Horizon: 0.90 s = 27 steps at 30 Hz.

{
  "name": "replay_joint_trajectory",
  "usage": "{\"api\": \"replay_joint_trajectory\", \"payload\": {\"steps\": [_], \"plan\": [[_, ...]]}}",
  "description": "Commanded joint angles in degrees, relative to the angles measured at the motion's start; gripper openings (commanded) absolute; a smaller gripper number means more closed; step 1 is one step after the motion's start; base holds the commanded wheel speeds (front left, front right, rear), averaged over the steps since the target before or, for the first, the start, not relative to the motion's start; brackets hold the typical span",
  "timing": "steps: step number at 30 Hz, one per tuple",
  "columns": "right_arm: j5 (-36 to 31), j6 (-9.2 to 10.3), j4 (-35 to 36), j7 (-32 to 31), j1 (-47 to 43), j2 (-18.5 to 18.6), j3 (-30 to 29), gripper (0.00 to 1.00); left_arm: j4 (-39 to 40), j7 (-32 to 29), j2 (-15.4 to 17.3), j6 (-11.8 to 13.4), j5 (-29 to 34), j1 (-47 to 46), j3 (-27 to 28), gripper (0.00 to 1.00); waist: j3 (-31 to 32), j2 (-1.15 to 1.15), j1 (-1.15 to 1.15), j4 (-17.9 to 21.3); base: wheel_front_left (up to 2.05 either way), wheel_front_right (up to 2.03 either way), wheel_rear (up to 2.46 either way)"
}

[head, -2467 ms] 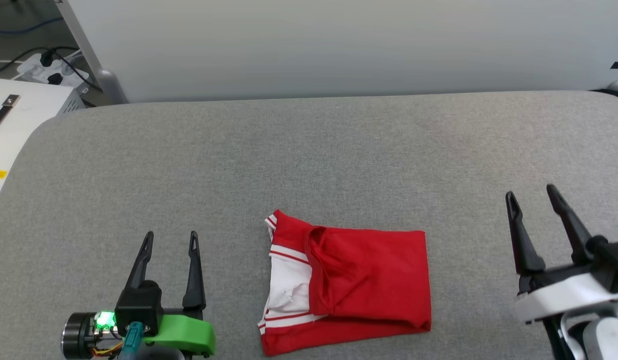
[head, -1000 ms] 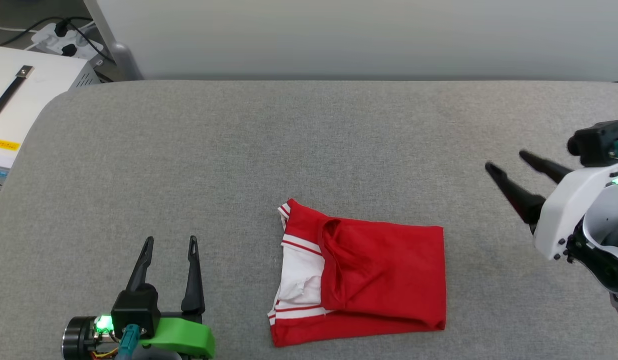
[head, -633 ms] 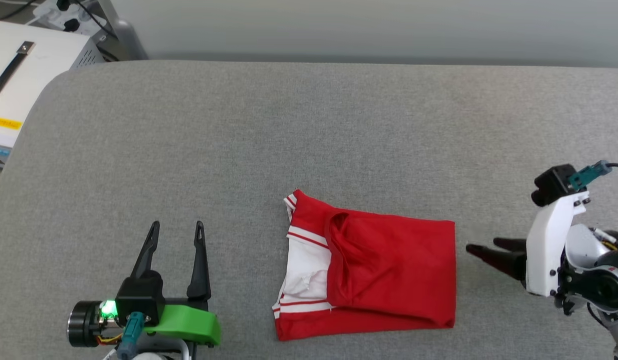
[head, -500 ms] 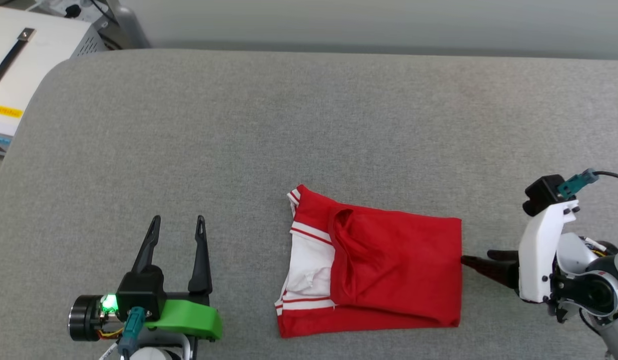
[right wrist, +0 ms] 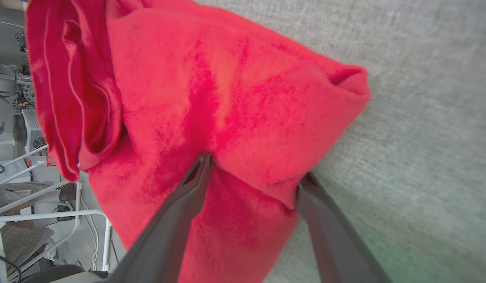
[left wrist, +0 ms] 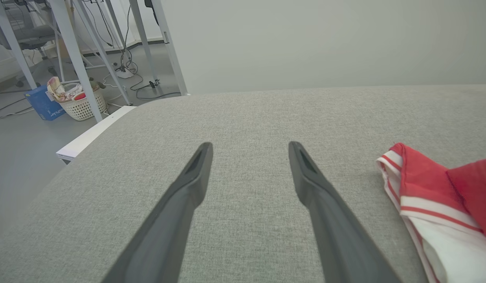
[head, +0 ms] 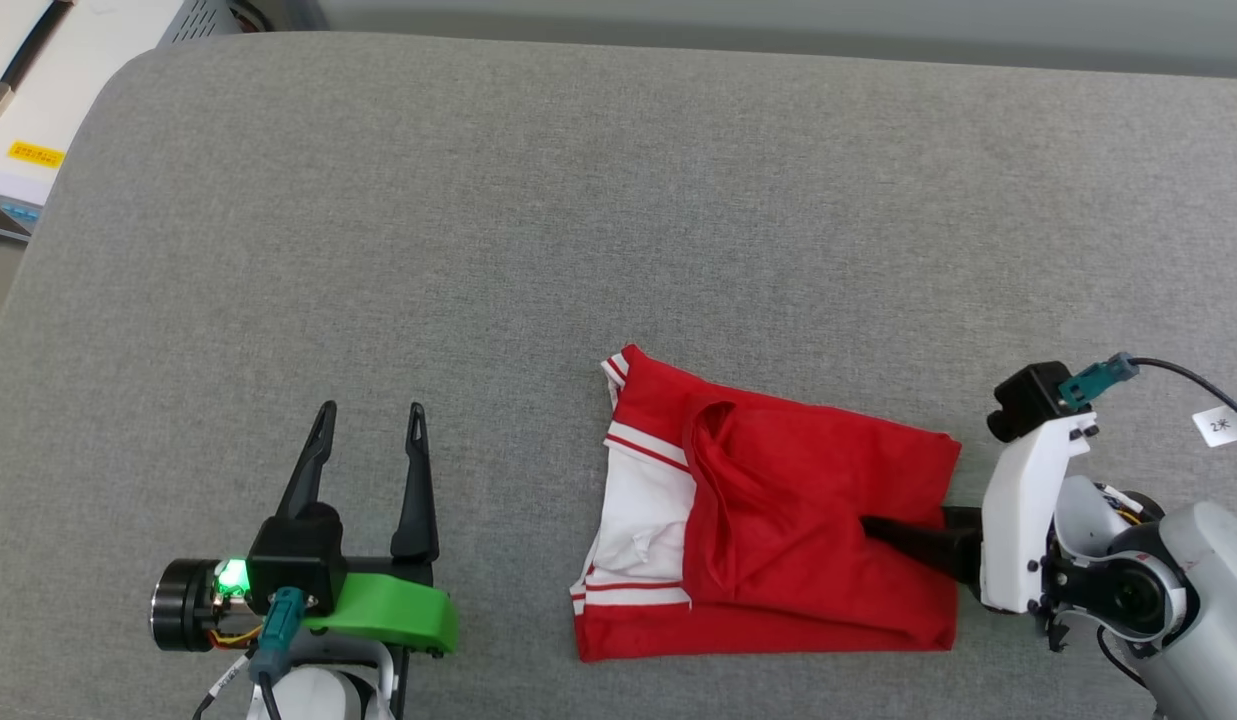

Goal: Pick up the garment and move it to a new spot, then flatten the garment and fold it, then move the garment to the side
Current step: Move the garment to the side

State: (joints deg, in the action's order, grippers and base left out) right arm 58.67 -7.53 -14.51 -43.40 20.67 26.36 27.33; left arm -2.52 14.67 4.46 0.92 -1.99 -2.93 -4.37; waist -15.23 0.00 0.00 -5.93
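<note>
Lower left: your left gripper rests spread wide, empty. Lower centre: the shirt lies folded on the pad. Lower right: your right gripper, jaws apart, straddles its edge; it has yet to close on it.

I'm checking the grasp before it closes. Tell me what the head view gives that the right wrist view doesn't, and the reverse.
Head view: the left gripper, open and apart from the shirt, and the white sleeve. Right wrist view: the right gripper open, one finger over the red cloth, the other seemingly tucked under its edge. Both: the red shirt on the grey pad, right gripper at its edge.
</note>
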Motion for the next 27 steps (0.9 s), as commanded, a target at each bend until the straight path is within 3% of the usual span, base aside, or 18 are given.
{"api": "replay_joint_trajectory", "payload": {"steps": [1,2,3,5,17,27], "plan": [[-0.3,0.04,-1.3,0.6,-0.8,-1.2,2.8,1.00,-0.2,0.3,-0.3,-0.2,0.2,-1.0,-0.1,1.00,-0.1,0.00,0.00,-0.1,0.00,0.00,0.00],[-0.6,0.04,-1.2,1.3,-0.7,-1.0,3.7,1.00,-0.2,0.3,-0.3,-0.2,0.2,-1.1,-0.1,1.00,-0.1,0.00,0.00,-0.1,0.00,0.00,0.00],[-0.5,0.04,-1.1,2.5,-0.6,-0.8,4.5,0.82,-0.2,0.3,-0.4,-0.1,0.2,-1.1,-0.1,1.00,-0.2,0.00,0.00,-0.1,0.00,0.00,0.00],[0.0,0.04,-0.9,4.7,-0.1,-0.6,5.3,0.00,-0.3,0.3,-0.4,-0.1,0.3,-1.2,-0.1,1.00,-0.2,0.00,0.00,-0.1,0.00,0.00,0.00],[-2.7,0.04,6.6,19.8,7.0,5.7,12.3,0.00,-0.3,0.3,-0.1,0.6,0.6,0.6,0.7,1.00,3.5,0.00,0.00,2.4,0.00,0.00,0.00],[-6.0,0.04,11.6,20.8,11.8,15.4,16.5,0.00,1.0,0.3,0.1,1.1,0.7,2.6,1.4,1.00,4.5,0.00,0.00,11.3,0.00,0.00,0.00]]}}
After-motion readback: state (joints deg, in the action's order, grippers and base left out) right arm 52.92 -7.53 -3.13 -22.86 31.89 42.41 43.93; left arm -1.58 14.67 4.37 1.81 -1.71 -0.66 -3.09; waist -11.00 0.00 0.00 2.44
